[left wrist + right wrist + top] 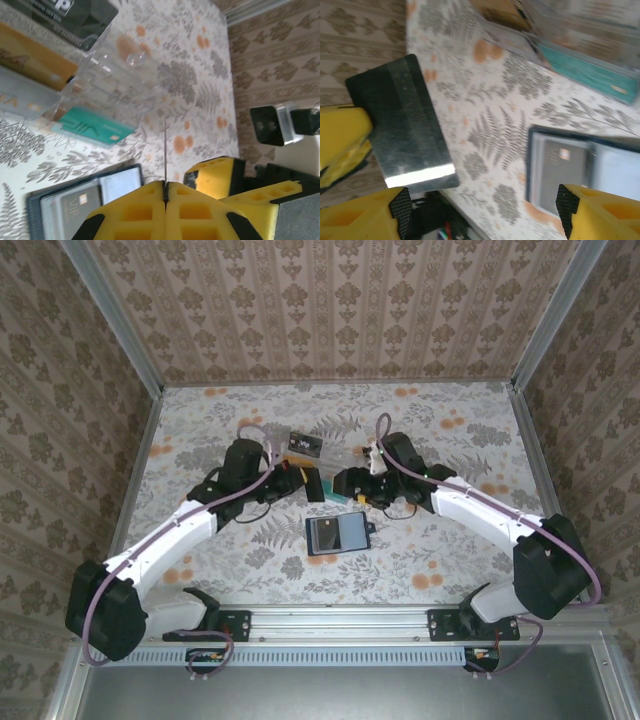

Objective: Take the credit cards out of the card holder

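The card holder (338,533) lies open on the table (440,440), in front of my two grippers and between them. Behind it lie loose credit cards (306,444). My left gripper (165,187) clamps a single card (402,125), left of my right gripper (348,482), whose fingers stand apart.

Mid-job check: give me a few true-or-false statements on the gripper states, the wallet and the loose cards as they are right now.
1. The left gripper is shut on a dark glossy plastic card. True.
2. The right gripper is clamped on that card too. False: its jaws stand open.
3. The dark navy folding card holder lies closed. False: it lies open, with a grey card in its pocket.
4. A teal plastic card lies in a clear plastic tray, outside the holder. True.
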Controlling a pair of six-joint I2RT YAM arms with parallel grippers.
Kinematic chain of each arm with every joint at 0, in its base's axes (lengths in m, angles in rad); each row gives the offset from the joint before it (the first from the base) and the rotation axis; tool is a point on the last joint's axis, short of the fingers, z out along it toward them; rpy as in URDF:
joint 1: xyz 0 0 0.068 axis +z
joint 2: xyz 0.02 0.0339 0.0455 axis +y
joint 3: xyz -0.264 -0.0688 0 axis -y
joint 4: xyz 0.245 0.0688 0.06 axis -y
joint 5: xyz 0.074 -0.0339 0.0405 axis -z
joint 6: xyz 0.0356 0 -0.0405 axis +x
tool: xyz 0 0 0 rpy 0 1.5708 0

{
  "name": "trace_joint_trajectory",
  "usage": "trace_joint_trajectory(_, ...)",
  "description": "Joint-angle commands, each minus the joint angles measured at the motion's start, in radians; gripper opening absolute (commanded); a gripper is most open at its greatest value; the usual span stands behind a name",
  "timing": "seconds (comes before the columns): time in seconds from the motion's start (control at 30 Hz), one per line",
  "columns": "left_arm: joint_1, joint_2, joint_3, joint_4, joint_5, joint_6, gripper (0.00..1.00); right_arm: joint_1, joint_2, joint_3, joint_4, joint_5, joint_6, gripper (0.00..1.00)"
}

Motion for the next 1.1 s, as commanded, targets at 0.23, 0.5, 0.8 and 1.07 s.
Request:
trace_joint_trajectory(0.23, 0.059, -0.010, 0.016, 0.202, 0.083, -0.209, 0.00, -0.033, 0.073, 0.066, 0.365, -0.177, 0.300, 0.75)
trace_joint_trajectory(0.5, 0.090, -0.005, -0.037, 0.372, 0.104, -0.303, 0.00, -0.051, 0.139, 0.059, 0.623, -0.226, 0.472, 0.53)
trace_joint_trajectory(0.8, 0.119, -0.011, -0.058, 0.400, 0.085, -0.319, 0.00, -0.051, 0.191, 0.049, 0.799, -0.296, 0.616, 0.32)
trace_joint_trajectory(1.07, 0.140, -0.011, -0.072, 0.344, 0.078, -0.307, 0.00, -0.052, 0.180, 0.031, 0.681, -0.246, 0.481, 0.06)
